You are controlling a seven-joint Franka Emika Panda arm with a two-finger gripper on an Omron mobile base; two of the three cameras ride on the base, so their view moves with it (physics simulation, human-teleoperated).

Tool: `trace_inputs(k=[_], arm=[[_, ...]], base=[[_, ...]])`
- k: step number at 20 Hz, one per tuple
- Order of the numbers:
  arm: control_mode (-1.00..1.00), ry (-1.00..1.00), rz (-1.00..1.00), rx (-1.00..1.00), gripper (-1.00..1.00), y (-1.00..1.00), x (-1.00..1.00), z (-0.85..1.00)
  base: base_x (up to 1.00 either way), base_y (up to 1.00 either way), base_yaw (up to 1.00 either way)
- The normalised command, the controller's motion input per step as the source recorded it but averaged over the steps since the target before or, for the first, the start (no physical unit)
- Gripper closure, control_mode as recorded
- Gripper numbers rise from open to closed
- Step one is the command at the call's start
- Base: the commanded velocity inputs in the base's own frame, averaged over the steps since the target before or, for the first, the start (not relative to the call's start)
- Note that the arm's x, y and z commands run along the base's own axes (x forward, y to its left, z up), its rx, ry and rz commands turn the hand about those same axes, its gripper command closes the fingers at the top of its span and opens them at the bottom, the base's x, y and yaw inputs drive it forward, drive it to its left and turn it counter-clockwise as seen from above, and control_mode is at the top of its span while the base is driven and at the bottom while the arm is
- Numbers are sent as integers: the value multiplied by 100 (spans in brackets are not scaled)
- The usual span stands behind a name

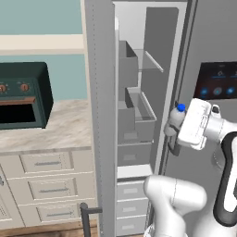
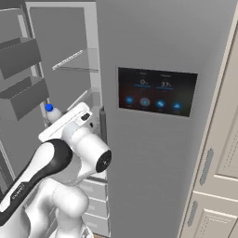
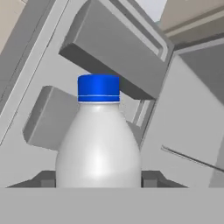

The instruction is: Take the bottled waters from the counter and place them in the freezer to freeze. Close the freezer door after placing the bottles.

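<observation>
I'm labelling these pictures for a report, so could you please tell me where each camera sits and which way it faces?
Left base view: behind the arm to its left, looking forward at the open freezer, its door and the counter; the arm rises at lower right, the hand shut on the bottle.
Right base view: behind the arm to its right, facing the display panel; the arm rises at lower left.
Hand view: on the hand, looking past the bottle at the door bins.
Shared: all three show the blue-capped bottle.

Beige marbled counter (image 1: 69,129) over cream drawers, dark green toaster oven (image 1: 23,95) standing on it
</observation>
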Motion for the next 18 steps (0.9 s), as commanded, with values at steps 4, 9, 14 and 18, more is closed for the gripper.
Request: trace_inputs(k=[4, 9, 14, 18], arm=[[-100, 0, -34, 9, 100, 6, 1, 96], [-100, 6, -28, 10, 100, 0, 14, 100], [-100, 7, -15, 8, 100, 13, 14, 69], [-100, -6, 0, 0, 100, 9, 1, 6]], base=[[0, 0, 0], [0, 0, 0], [0, 0, 0], [0, 0, 0]])
